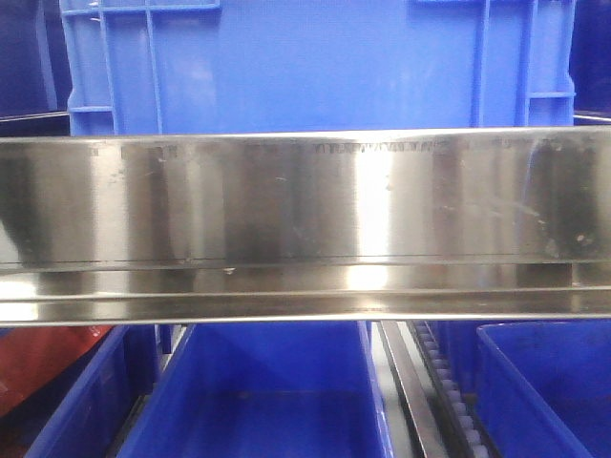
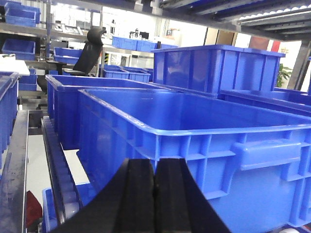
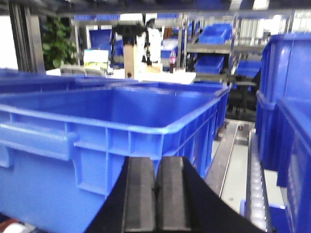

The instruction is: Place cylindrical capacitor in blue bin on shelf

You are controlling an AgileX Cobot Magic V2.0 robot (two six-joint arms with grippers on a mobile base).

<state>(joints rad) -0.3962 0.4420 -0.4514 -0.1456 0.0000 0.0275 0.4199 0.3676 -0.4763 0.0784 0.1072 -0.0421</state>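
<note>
The large blue plastic bin [image 1: 315,62] sits on the shelf behind its shiny stainless-steel front rail [image 1: 305,205]. Left gripper [image 2: 155,194] and right gripper [image 3: 156,199] fingers pressed together, nothing between them, before the bin. Capacitor not visible.

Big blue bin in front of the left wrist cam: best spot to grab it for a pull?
Probably take the blue bin by its near rim, beside the handle block: a thin lip facing the left gripper. Come from the front and above, one jaw inside the wall, one outside. Jaws are shut now; open first.
</note>
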